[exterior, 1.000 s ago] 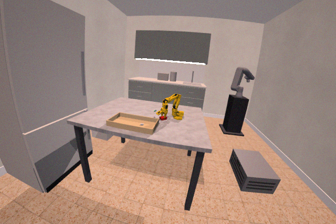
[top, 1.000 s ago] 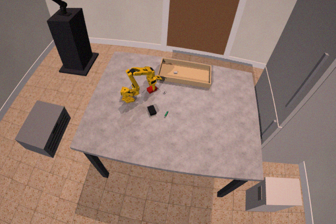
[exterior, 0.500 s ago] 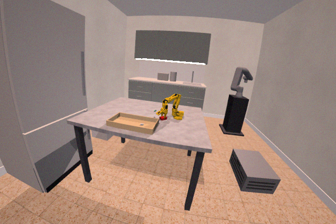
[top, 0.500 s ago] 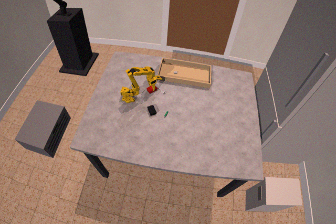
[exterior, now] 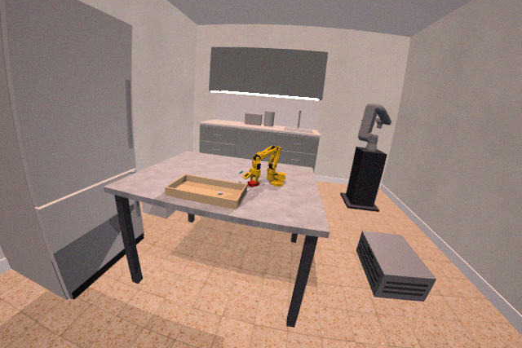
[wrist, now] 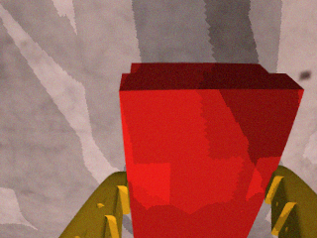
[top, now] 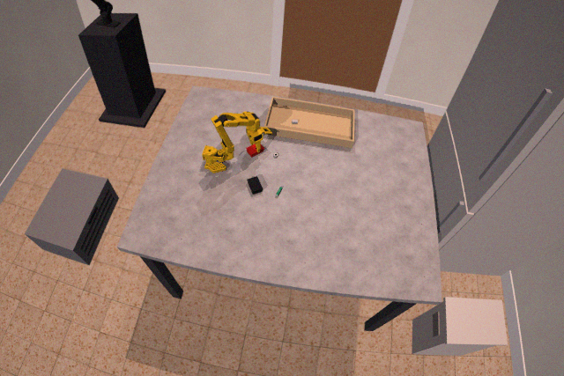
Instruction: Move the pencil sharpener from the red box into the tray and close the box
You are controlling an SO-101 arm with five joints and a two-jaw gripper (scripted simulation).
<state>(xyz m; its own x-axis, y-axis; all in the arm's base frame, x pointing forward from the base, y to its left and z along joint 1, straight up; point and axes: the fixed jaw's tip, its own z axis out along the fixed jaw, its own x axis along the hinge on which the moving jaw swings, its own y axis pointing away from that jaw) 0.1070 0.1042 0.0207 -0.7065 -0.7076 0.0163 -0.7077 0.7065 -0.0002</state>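
My gripper is shut on the red box, one yellow finger on each side. The box is at table level, just left of the tray's near left corner. In the wrist view it appears as a solid red block and no opening shows. The wooden tray stands at the back of the table. A small pale object, apparently the pencil sharpener, lies inside the tray.
A small white round thing lies on the table right of the red box. A black box and a green stick-like item lie further forward. The arm's base stands left of the red box.
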